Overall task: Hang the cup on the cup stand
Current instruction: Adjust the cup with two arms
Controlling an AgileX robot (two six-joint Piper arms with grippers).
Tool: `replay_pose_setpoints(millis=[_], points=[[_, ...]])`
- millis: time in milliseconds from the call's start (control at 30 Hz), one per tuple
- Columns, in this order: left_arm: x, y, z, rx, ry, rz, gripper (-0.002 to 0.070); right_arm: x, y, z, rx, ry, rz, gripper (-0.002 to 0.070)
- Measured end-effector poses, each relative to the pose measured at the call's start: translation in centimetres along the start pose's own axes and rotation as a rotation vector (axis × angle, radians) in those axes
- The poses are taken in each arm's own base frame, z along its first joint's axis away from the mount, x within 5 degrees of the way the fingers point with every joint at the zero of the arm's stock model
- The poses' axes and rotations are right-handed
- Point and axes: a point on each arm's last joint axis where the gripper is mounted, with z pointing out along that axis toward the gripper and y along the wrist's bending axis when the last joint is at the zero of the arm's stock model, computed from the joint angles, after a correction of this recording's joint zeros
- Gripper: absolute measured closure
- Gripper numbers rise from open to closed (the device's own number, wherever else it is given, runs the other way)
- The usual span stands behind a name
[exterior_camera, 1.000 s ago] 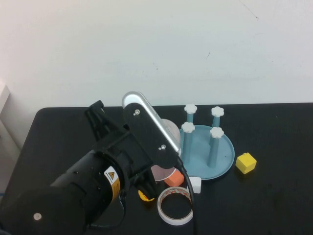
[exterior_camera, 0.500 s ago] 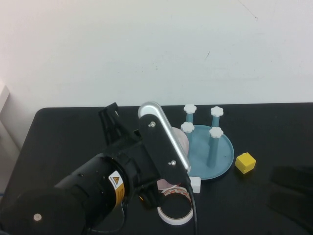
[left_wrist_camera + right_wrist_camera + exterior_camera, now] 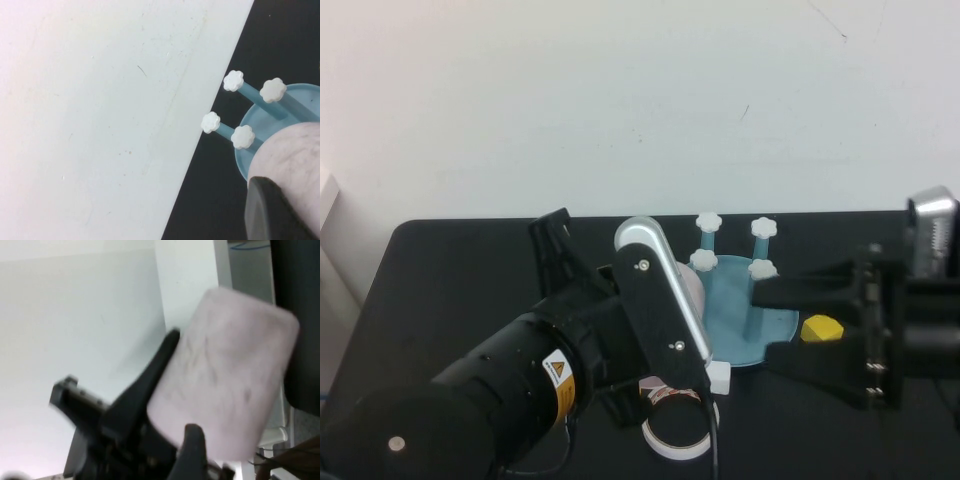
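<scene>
While the left pincer (image 3: 280,210) pinches the cup (image 3: 688,285) aloft just beside the cup stand (image 3: 775,335), the right pincer (image 3: 770,325) reaches in spread wide near the stand. Tape ring (image 3: 677,432) lies on the counter (image 3: 440,270).

On the black bench (image 3: 440,270): a white tape ring (image 3: 677,432), a small white block (image 3: 718,378) just beside it — and a yellow cube (image 3: 820,330) well apart.

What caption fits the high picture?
Left pincer holds the pink cup beside the blue cup stand; the open right pincer reaches in from the right.
</scene>
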Motion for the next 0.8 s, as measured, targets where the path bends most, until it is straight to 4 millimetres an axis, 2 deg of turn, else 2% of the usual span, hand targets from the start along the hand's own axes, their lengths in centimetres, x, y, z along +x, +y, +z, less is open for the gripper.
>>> replay_pose_setpoints(millis=[300, 500, 800], points=[[0.0, 0.0, 0.0, 0.000, 0.000, 0.039, 0.0657, -2.9, -0.2, 3.2, 0.033, 0.029, 0.038, 0.0104], [0.0, 0.1, 0.0, -0.009, 0.005, 0.058, 0.0657, -3.7, -1.5, 4.0, 0.059, 0.034, -0.073, 0.0104], [0.0, 0.1, 0.0, -0.009, 0.005, 0.070, 0.0657, -4.3, -2.9, 4.5, 0.092, 0.030, -0.047, 0.0104]])
